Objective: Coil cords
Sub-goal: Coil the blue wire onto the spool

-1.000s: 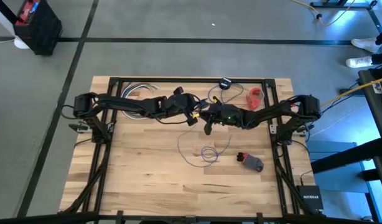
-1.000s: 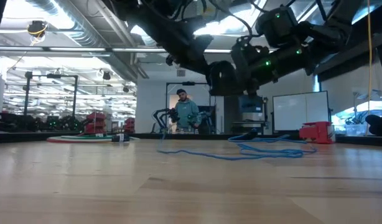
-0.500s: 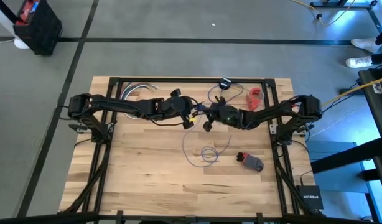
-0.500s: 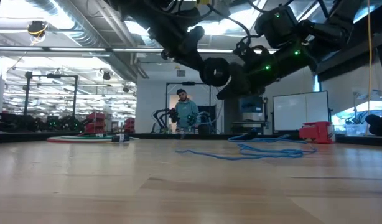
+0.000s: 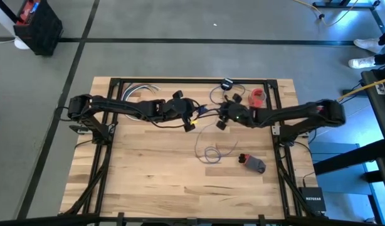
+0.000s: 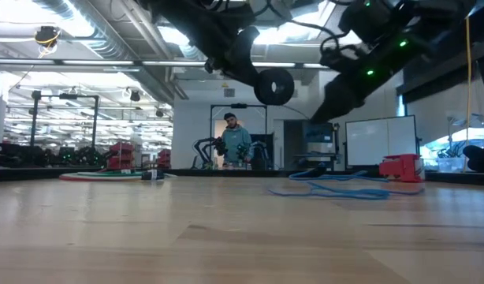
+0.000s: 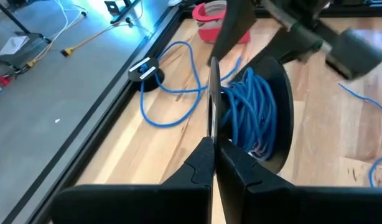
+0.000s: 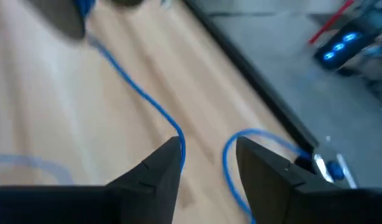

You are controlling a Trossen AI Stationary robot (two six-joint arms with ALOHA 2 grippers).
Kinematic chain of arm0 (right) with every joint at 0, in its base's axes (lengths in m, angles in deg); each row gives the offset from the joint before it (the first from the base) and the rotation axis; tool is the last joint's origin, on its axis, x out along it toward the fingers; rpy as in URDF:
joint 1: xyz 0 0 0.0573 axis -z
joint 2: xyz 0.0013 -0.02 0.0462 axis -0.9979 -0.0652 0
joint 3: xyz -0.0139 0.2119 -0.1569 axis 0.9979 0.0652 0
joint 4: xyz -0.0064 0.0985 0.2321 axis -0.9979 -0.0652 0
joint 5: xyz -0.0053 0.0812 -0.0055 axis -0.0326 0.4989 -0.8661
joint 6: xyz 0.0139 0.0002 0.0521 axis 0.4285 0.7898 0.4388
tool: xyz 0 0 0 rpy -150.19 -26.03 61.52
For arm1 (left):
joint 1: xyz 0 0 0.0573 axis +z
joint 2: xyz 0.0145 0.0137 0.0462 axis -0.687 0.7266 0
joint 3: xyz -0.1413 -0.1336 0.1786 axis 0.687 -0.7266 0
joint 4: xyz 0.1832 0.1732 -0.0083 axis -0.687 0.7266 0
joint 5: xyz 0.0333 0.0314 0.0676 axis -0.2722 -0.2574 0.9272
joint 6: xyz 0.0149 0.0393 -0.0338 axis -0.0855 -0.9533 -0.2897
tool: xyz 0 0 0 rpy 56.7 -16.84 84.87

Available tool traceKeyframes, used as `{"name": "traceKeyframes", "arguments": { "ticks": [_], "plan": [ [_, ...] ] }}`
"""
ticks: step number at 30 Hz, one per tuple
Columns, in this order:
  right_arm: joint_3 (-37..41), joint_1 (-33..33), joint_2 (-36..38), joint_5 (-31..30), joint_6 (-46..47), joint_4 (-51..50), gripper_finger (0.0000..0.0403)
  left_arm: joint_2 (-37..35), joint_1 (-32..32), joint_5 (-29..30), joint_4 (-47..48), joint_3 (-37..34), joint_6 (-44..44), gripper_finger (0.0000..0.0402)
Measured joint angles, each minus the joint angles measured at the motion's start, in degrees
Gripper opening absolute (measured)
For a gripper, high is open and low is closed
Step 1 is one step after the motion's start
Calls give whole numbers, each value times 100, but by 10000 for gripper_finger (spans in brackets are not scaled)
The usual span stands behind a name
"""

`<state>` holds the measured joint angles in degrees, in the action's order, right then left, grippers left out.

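Cord [image 5: 211, 152]: lying in loose loops on bench [image 5: 148, 182] mid-centre, trailing up to a black spool [image 7: 265, 118] wound with blue turns. Left gripper [image 7: 211, 134]: fingers pressed together on the spool's rim, holding it above the bench. Right gripper [image 8: 206, 158]: fingers standing apart, hovering beside the spool, cord passing between them.
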<state>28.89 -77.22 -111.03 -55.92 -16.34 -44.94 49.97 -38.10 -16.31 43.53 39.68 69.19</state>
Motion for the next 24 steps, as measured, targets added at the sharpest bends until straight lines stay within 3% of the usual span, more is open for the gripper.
{"name": "traceKeyframes", "arguments": {
  "ticks": [3, 8, 16, 21, 24],
  "plan": [
    [13, -1, 384, 548, -4, -723, 163, 2, 0, 0, -2, 0, -2, 0],
    [601, -3, 478, 1820, -133, -225, 163, 7, 2, 4, 9, -2, -2, 0],
    [1839, -3, -588, 2041, 635, 3771, 163, 11, 2, 4, -39, -8, -20, 0],
    [1680, -3, -1781, 2123, 804, 5047, 163, 13, 2, 7, -73, -9, -31, 0],
    [1512, -4, -2448, 2767, 988, 5708, 163, 13, 2, 7, -87, -9, -38, 0]
  ]
}}
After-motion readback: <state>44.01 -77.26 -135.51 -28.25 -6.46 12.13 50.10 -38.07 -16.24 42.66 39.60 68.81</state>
